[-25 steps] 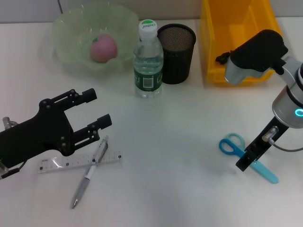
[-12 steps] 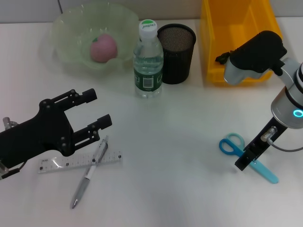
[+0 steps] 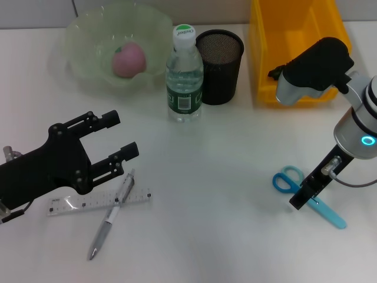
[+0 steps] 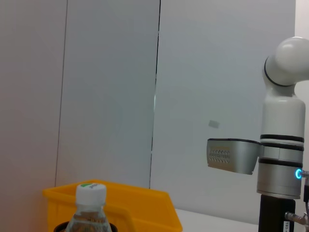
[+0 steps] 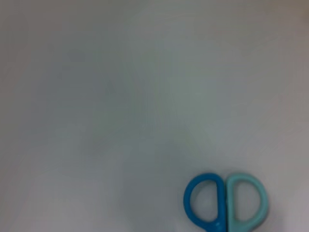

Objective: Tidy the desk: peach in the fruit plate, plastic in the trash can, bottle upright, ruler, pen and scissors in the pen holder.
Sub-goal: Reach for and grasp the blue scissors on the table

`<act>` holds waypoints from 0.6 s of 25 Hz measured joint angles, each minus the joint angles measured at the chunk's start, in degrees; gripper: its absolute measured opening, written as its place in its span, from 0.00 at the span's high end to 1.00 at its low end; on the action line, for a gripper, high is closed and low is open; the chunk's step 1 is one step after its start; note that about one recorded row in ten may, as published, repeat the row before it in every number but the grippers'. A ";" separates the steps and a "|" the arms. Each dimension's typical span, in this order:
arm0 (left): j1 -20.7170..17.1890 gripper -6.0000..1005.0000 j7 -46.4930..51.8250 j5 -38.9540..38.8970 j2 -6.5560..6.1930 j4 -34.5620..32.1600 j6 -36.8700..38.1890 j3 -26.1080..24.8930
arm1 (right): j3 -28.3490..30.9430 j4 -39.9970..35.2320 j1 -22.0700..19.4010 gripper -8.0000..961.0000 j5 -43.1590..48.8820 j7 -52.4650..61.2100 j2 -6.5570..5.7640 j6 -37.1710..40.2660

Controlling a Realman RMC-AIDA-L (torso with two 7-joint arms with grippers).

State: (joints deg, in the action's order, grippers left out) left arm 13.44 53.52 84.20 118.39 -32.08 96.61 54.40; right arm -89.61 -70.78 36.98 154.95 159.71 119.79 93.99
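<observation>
Over on your right side, the right gripper [image 3: 301, 199] is pointed down onto the scissors [image 3: 306, 194], right at the spot where the handles meet the blade cover — its jaws are not closed on them, though you can't tell from any view whether they are apart. The scissors lie flat on the desk [image 3: 224, 177], with the two blue loops showing in the right wrist view [image 5: 225, 204]. Your left gripper [image 3: 122, 135] hovers at the left with its jaws partly apart and nothing in them, just beside the pen [image 3: 112, 215], which lies crossed over the ruler [image 3: 97, 201]. At the back, the peach [image 3: 128, 60] sits in the plate [image 3: 82, 32], the bottle [image 3: 184, 73] stands upright touching the holder [image 3: 219, 66], and the can [image 3: 294, 41] is next over — something dark is lying inside it.
</observation>
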 joint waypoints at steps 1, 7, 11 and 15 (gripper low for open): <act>0.00 0.33 0.00 0.00 0.00 0.00 -0.02 0.00 | -0.10 -0.05 -0.01 0.18 0.00 0.02 0.00 -0.19; 0.00 0.33 -0.02 0.00 -0.02 0.00 -0.17 -0.41 | -0.49 0.05 0.09 0.18 0.00 0.24 0.00 -0.30; 0.07 0.33 -0.13 0.00 0.02 0.00 -0.19 -0.45 | -0.49 0.09 0.11 0.19 0.00 0.27 0.00 -0.30; 0.17 0.33 -0.17 0.00 0.01 0.05 -0.20 -0.45 | -0.48 0.22 0.11 0.19 0.00 0.33 0.00 -0.42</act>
State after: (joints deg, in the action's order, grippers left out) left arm 13.61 53.35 84.20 118.40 -32.03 96.41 53.95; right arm -90.09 -70.56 37.09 154.95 160.04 119.79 93.57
